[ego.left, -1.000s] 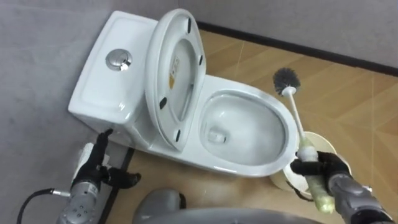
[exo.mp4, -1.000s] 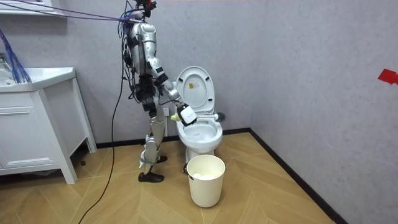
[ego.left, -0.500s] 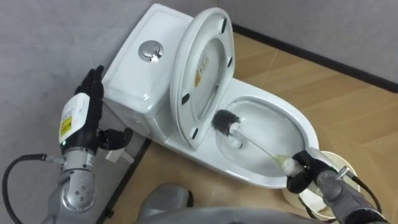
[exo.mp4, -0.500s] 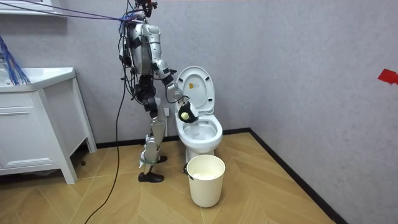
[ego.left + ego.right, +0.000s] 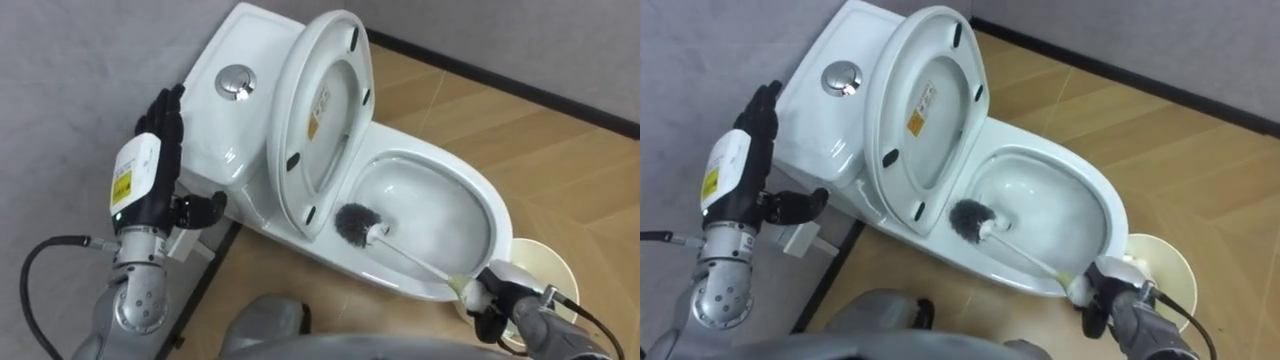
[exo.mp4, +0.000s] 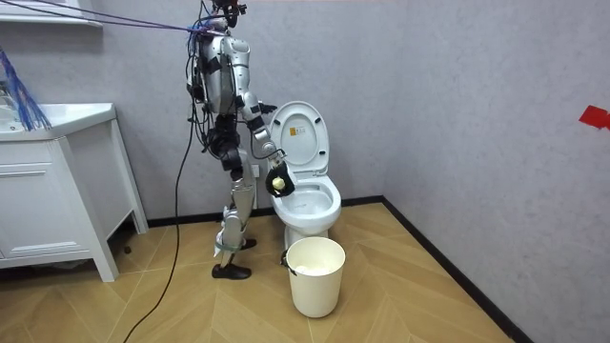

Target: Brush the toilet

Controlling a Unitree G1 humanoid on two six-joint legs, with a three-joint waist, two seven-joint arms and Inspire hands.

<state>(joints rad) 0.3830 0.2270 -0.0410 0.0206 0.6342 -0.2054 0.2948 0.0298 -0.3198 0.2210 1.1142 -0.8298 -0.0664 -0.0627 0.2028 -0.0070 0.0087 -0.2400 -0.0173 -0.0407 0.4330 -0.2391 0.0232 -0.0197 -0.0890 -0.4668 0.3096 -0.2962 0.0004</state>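
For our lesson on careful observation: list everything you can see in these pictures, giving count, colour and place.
toilet: one, white, against the grey wall
lid: one, white, raised, next to the tank
flush button: one, silver, on top of the tank
brush: one, dark head and white shaft, head inside the toilet
bin: one, cream, on the floor before the toilet
cabinet: one, white, room view's left
left hand: black, open, beside the tank
right hand: black, shut on the brush, at the toilet's front
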